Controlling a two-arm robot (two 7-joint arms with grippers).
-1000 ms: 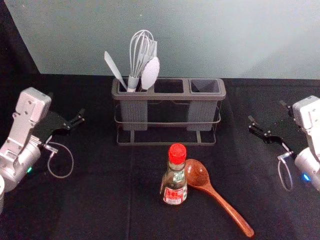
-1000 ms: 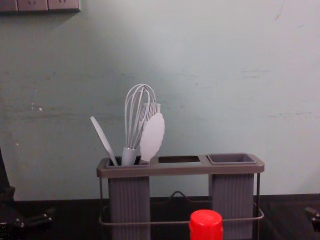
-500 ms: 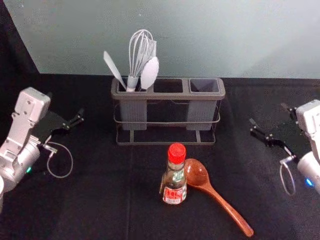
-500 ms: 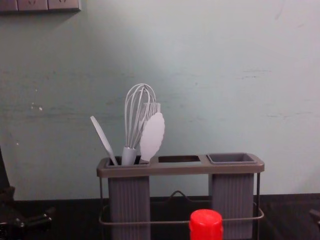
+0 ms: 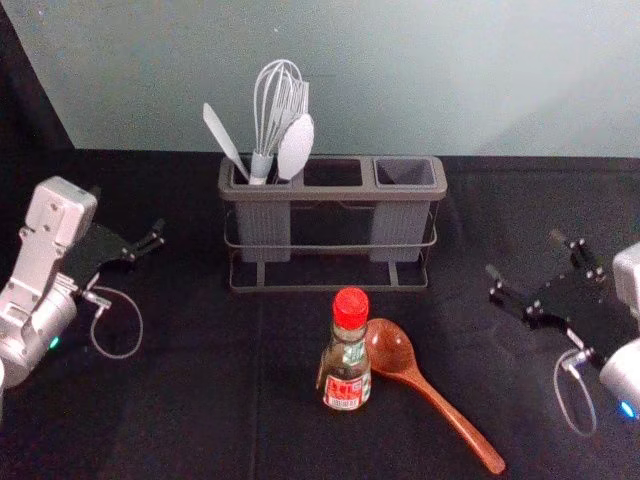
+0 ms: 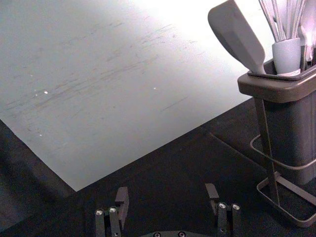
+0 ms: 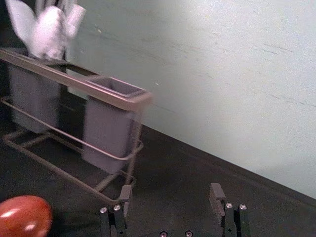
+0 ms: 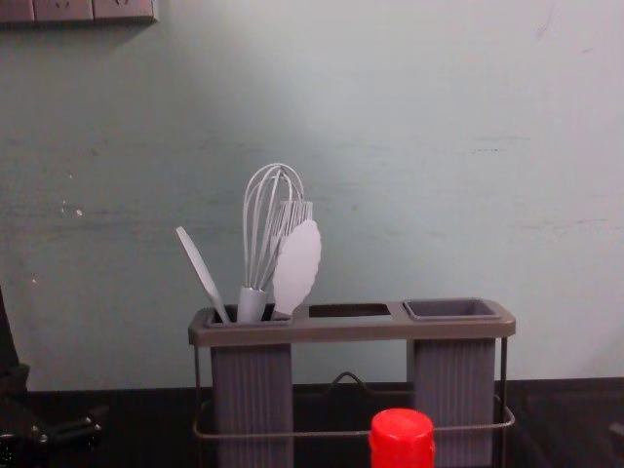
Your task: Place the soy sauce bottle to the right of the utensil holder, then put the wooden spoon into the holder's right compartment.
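Head view: at 12 o'clock we've got the utensil holder [image 5: 320,192], a smooth, round-cornered frame on thin wire legs. Its 9 o'clock comp., a ribbed cup, carries a whisk [image 5: 261,166], a flat spatula [image 5: 224,139], a scalloped white head [image 5: 296,148] & a slim tined tool [image 5: 303,97]; the mid slot is a plain cut-out, & the 3 o'clock comp. is a ribbed cup w/ a squarish mouth. The surface [image 5: 180,410] is black, cloth-like, lightly creased; past it we see a pale gray-green wall [image 5: 400,80] w/ scuffs. Chest view: socket panel [image 8: 64,10] btwn 10 & 11 o'clock.

The soy sauce bottle [image 5: 346,352] stands upright at the holder's 6 o'clock, red cap, red-&-white label. Just beside it lies the wooden spoon [image 5: 388,345], glossy, handle toward 5 o'clock.

Left claw [image 5: 128,211] is at 9 o'clock, jaws wide apart, nothing in grasp; right claw [image 5: 525,255] is at 3 o'clock, likewise spread, holding nothing.
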